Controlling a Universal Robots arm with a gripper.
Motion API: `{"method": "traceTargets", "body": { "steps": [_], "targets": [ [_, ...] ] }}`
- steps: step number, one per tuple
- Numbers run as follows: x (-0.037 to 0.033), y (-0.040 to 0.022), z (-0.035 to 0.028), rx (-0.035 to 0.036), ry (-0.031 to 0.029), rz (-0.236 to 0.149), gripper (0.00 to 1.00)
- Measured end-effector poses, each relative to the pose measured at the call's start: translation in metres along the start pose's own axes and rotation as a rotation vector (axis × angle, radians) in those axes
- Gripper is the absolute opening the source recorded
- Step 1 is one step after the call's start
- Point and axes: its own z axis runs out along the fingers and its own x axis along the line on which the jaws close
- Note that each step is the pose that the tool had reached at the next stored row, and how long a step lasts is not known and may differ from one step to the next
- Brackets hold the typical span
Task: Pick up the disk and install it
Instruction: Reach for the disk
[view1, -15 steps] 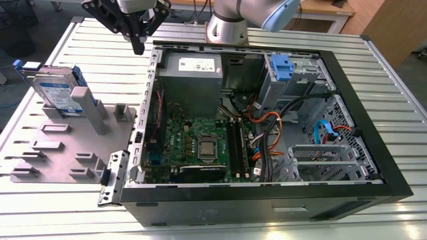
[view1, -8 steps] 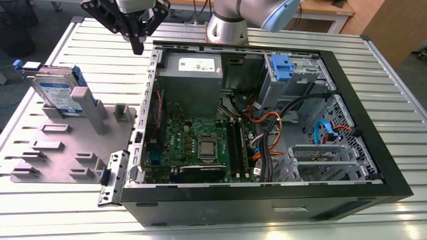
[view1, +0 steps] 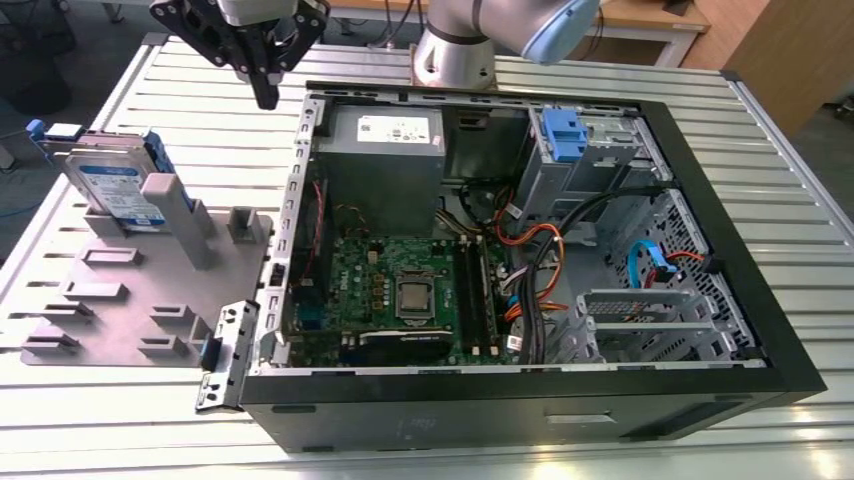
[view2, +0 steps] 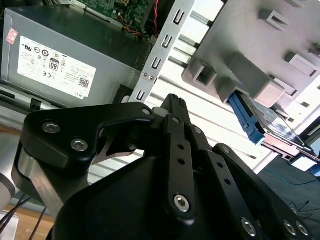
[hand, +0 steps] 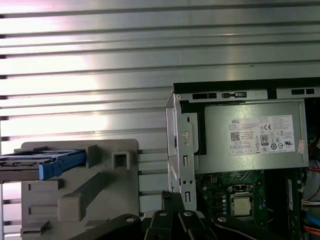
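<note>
On the slatted desk, an open computer case is laid beside a grey fixture; the disk is stood on edge in that fixture; the end effector is held near the case's corner, fingers together, empty

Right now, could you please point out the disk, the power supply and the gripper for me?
disk (view1: 114, 185): exterior view, on its blue-and-white label.
power supply (view1: 387, 128): exterior view, on its white sticker.
gripper (view1: 267, 95): exterior view, at its fingertips.
</note>
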Motion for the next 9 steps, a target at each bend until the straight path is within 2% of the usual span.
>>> {"method": "traceTargets", "body": {
  "steps": [9],
  "targets": [
    [0.0163,-0.0017,-0.0004,0.0001,0.0000,0.000,0.11]
  ]
}}
